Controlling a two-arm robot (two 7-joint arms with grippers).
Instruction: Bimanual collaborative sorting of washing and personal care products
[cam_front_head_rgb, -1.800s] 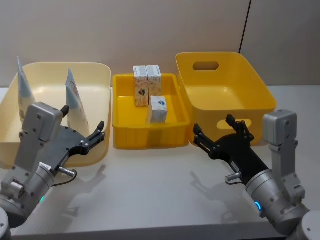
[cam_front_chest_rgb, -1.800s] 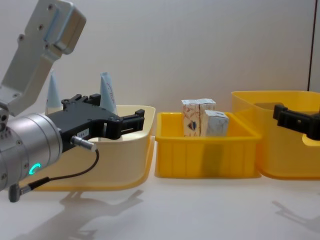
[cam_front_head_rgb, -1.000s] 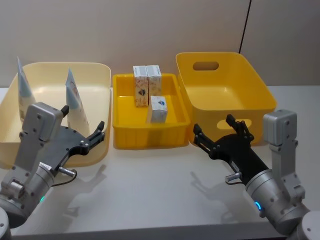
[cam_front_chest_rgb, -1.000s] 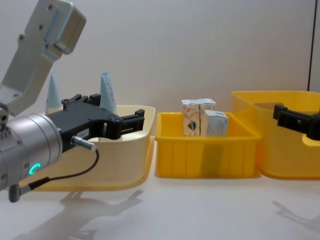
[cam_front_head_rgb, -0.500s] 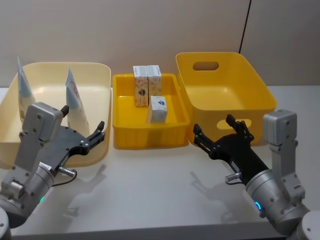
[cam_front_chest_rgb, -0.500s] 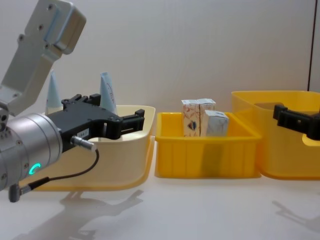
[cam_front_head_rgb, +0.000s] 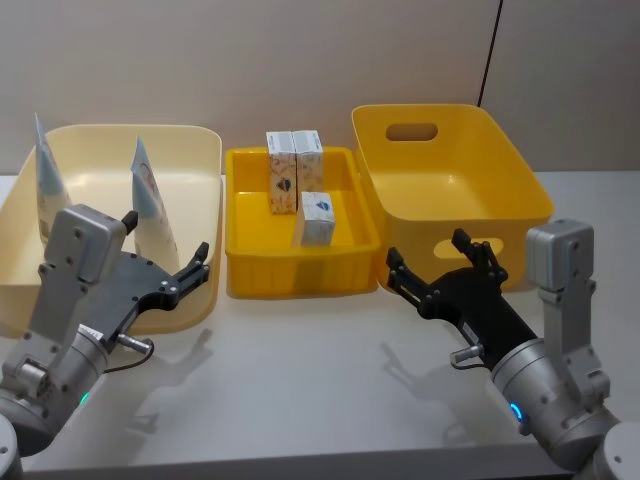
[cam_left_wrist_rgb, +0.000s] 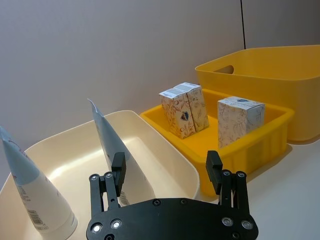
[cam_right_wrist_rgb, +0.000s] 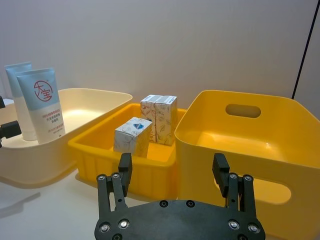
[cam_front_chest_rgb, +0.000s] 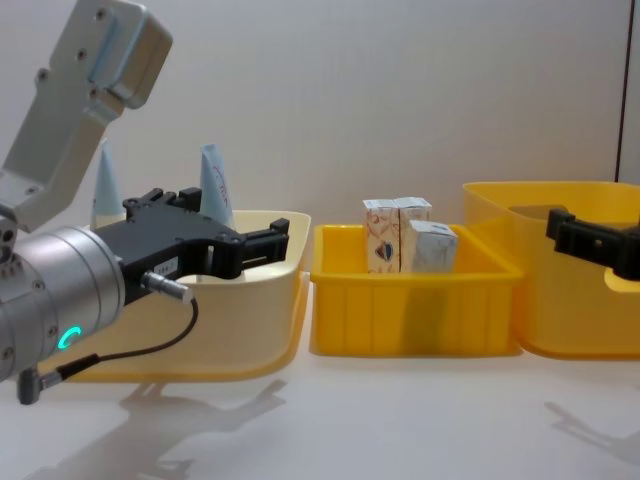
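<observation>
Two pale blue-white squeeze tubes (cam_front_head_rgb: 48, 180) (cam_front_head_rgb: 150, 200) stand tip-up inside the cream tub (cam_front_head_rgb: 205, 190) at the left. One tube (cam_right_wrist_rgb: 44, 102) bears a red round mark. Three small cartons are in the shallow yellow tray (cam_front_head_rgb: 300, 272) in the middle. Two cream-orange patterned cartons (cam_front_head_rgb: 282, 172) (cam_front_head_rgb: 309, 165) stand side by side at the back, and a paler one (cam_front_head_rgb: 317, 218) stands nearer. My left gripper (cam_front_head_rgb: 166, 238) hovers open and empty at the cream tub's near right corner. My right gripper (cam_front_head_rgb: 427, 250) hovers open and empty before the big yellow tub (cam_front_head_rgb: 440, 190).
The big yellow tub at the right has cut-out handles and nothing inside. The three containers stand in a row along the back of the white table (cam_front_head_rgb: 300, 370). A plain wall rises close behind them.
</observation>
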